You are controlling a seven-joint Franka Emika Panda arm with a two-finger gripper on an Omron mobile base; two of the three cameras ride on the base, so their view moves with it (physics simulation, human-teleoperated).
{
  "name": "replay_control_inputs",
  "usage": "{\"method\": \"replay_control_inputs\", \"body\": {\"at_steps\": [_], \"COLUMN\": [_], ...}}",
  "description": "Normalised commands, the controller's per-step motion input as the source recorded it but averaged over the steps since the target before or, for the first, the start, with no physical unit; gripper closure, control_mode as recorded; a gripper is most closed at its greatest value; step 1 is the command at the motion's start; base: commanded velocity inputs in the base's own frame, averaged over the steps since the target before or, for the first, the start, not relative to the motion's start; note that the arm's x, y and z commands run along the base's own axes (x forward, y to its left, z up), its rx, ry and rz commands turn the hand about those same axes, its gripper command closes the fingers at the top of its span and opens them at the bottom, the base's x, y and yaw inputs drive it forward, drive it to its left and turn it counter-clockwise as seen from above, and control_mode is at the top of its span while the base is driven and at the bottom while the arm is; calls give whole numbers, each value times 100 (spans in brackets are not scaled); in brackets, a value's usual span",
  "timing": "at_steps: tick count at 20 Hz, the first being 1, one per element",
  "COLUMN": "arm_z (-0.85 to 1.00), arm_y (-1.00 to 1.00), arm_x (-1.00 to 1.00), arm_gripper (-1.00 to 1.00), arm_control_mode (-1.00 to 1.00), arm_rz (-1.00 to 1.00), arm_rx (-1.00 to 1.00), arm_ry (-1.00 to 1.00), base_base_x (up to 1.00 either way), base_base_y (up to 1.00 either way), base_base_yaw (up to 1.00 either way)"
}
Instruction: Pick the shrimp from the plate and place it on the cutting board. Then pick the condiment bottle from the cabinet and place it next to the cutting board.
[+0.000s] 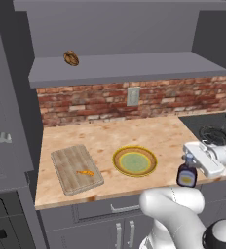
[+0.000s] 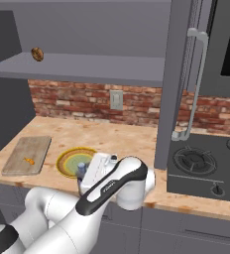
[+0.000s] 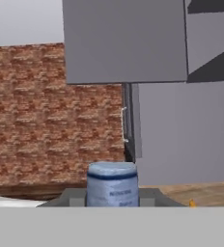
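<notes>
The tiny orange shrimp [image 1: 85, 172] lies on the pale wooden cutting board [image 1: 68, 165] at the counter's left. The plate [image 1: 117, 161], with a yellow-brown rim and green centre, sits to the board's right with nothing on it. My gripper [image 1: 188, 159] is shut on the condiment bottle [image 1: 186, 176], holding it upright by the neck to the right of the plate, near the counter's front edge. I cannot tell whether the bottle's base touches the counter. In the hand view the pale cap [image 3: 112, 183] fills the space between my fingers. The grey cabinet shelf [image 1: 134, 68] runs above.
A round brown lump [image 1: 71, 58] rests on the shelf at its left. A black stove [image 2: 206, 163] lies to the right, and a tall grey panel with a handle [image 2: 196, 79] stands beside it. A brick wall with a socket [image 1: 133, 96] backs the counter.
</notes>
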Motion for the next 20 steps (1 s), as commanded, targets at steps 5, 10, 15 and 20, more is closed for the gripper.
{"method": "replay_control_inputs", "body": {"at_steps": [5,10,15,20], "arm_z": [-22,-12,-2,0], "arm_y": [-6,-7,-3,0], "arm_x": [11,19,22,17], "arm_gripper": [100,100,100,100], "arm_control_mode": [-100,-100,-100,-100], "arm_rz": [-10,-11,-11,-8], "arm_rx": [0,0,0,3], "arm_ry": [-8,-9,-8,-2], "base_base_x": [0,0,0,0], "base_base_y": [0,0,0,0], "base_base_yaw": [0,0,0,0]}}
